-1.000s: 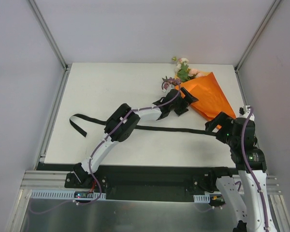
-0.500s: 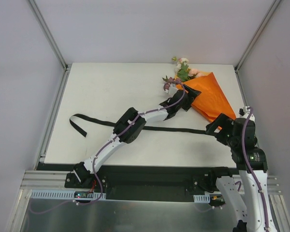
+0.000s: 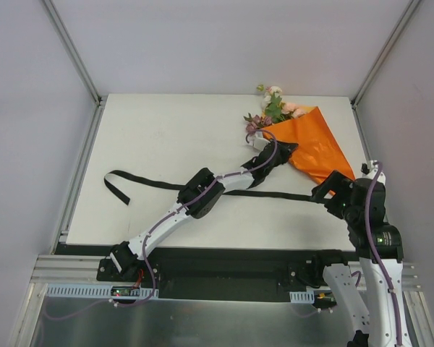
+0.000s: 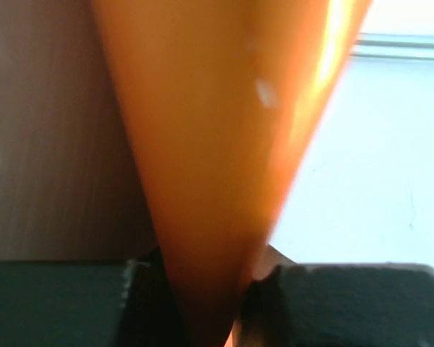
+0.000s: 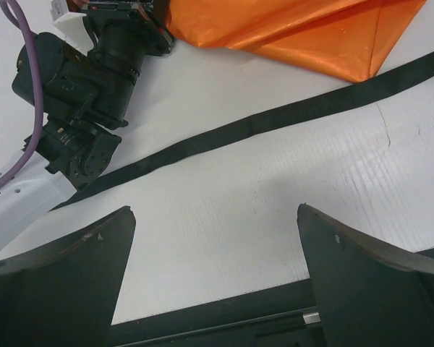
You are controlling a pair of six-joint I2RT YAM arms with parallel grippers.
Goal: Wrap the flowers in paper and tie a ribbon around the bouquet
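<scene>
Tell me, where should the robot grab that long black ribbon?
Probably the bare stretch of the long black fabric ribbon beside the tip of the orange paper cone, coming straight down from above. It lies flat and thin on the white table, so the open right pincer should straddle its width.

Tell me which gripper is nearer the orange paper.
Left. The left gripper pinches the paper at its left edge; the right gripper hangs open beyond the cone's pointed end, near the ribbon, apart from the paper.
</scene>
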